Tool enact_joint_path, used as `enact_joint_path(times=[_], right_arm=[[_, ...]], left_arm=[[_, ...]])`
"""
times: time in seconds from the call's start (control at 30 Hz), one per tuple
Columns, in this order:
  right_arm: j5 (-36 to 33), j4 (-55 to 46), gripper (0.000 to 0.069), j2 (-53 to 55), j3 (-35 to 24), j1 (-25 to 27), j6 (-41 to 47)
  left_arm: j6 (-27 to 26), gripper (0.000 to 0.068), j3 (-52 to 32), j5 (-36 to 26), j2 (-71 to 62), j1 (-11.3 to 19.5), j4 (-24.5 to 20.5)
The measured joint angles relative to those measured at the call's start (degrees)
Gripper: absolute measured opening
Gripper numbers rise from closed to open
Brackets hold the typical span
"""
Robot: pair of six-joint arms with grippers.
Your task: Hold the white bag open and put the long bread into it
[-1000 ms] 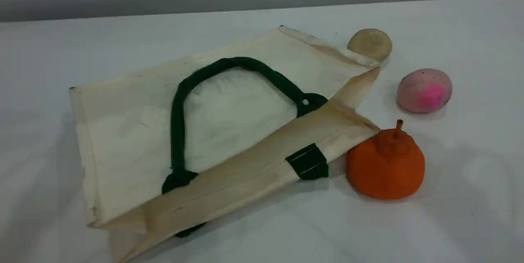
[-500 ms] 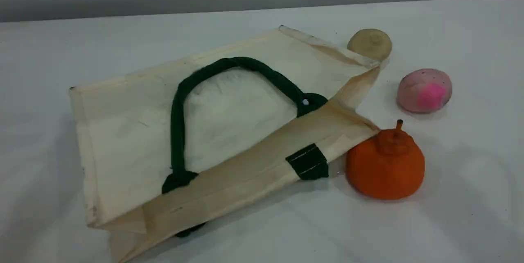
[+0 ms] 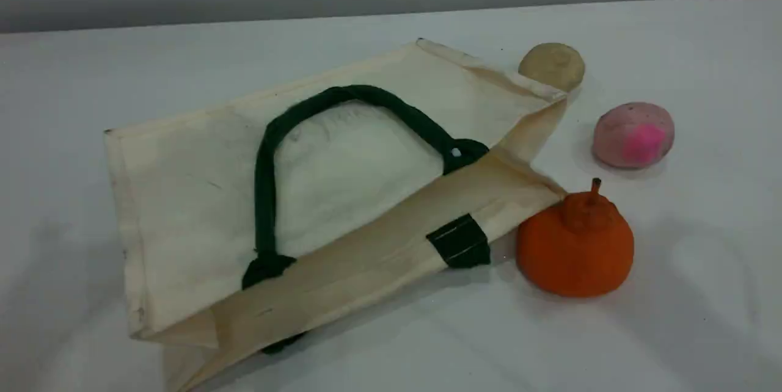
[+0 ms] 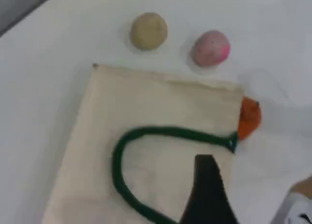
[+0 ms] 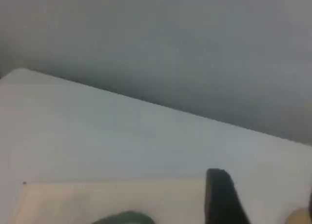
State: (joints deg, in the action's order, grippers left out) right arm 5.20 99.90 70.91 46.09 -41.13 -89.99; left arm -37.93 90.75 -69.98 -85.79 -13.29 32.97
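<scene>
The white bag [image 3: 201, 172] lies flat on its side on the table, mouth toward the front and slightly right, its dark green rope handle [image 3: 264, 178] resting on the upper panel. The left wrist view looks down on the bag [image 4: 146, 112] from above, and one dark fingertip [image 4: 207, 190] of my left gripper hangs over the handle's right end with nothing in it. One fingertip [image 5: 222, 197] of my right gripper shows above the bag's far edge [image 5: 107, 197]. Neither arm is in the scene view. The long bread shows in part at the left wrist view's bottom right.
Beside the bag's mouth lie a round beige bun [image 3: 551, 65], a pink ball [image 3: 633, 134] and an orange pumpkin-shaped item [image 3: 575, 245] that touches the bag's corner. The long bread, a blurred white-and-tan shape [image 4: 298, 204], sits at the left wrist view's bottom right.
The bag and the three items have not moved. The faint shadow on the table at the left has shifted and lightened.
</scene>
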Motion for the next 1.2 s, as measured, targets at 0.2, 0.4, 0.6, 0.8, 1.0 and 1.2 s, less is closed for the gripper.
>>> enact_joint_path(times=[0.2,0.4,0.6,0.8,1.0,1.2], right_arm=[[0.1,0.0,0.0341,0.0,0.0,0.0,0.0],[0.1,0.0,0.0341,0.0,0.0,0.0,0.0],[4.9,0.1,0.0341,0.0,0.0,0.0,0.0],[4.0,0.1,0.0341,0.0,0.0,0.0,0.0],[2.6,0.0,0.0341,0.0,0.0,0.0,0.0],[2.5,0.0,0.0341,0.0,0.0,0.0,0.0]], left_arm=[[-2.2,0.0454,-13.2,10.1,11.8,0.0,-0.1],[-2.2,0.0454,-27.2,23.2,26.8,0.0,0.1],[-2.1,0.0454,-40.5,30.5,40.8,0.0,-1.9],[-0.8,0.0454,-50.6,35.4,52.9,0.0,-3.0],[2.1,0.0454,-57.8,37.2,60.9,0.0,-3.0],[4.7,0.0454,-64.5,37.2,62.5,0.0,-3.0]])
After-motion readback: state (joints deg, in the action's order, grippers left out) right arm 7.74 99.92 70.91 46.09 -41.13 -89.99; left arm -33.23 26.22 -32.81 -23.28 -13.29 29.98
